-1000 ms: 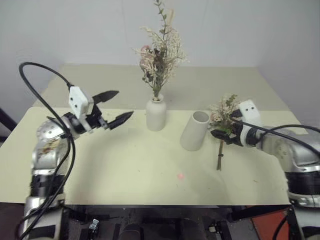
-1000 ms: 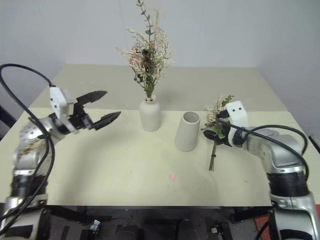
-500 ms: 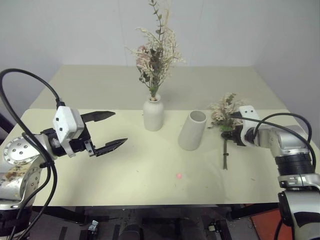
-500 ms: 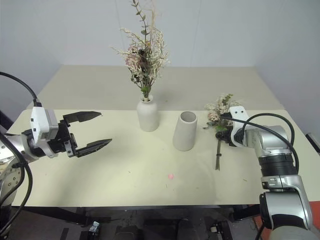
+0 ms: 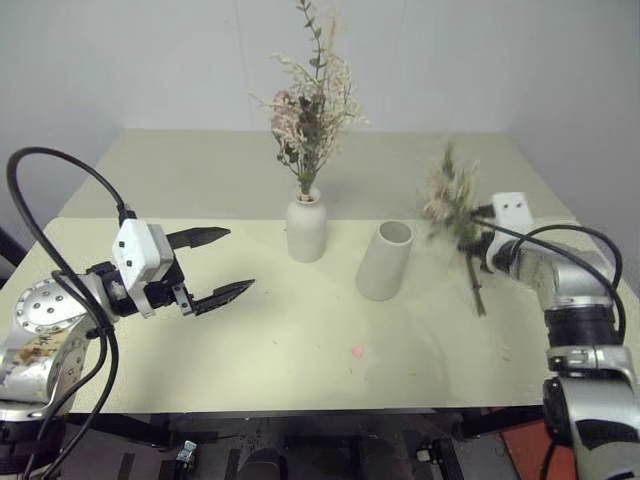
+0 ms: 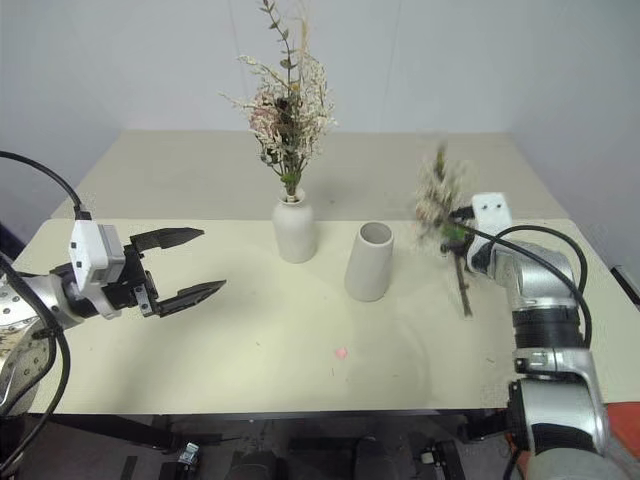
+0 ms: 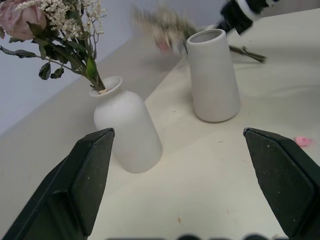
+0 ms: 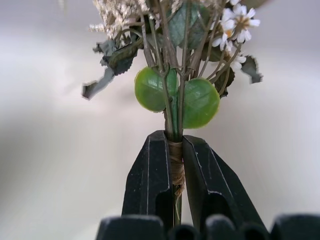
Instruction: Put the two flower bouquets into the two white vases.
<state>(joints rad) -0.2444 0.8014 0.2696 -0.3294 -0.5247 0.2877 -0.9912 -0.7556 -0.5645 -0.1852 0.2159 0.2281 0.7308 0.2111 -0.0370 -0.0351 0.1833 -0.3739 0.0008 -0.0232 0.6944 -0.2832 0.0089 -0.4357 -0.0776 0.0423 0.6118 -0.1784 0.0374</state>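
Presently we find the right gripper (image 8: pixel 174 165) clamped on the second bouquet (image 5: pixel 452 200) at its twine binding. We judge it light, brittle, best held there; left gripper (image 5: pixel 222 265) fingers stand apart.

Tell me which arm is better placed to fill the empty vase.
Right. The right gripper is shut on the second bouquet, held beside the empty vase. The left gripper is open, holds nothing, and is farther away.

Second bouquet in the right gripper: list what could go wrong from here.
1. The right gripper pinches the second bouquet only at its thin tied stems, so it may swivel or slip.
2. The stems hang slanted, away from the wide-mouthed vase, and could catch its rim and tip it.
3. Its sprigs could brush the first bouquet standing in the bottle vase nearby.
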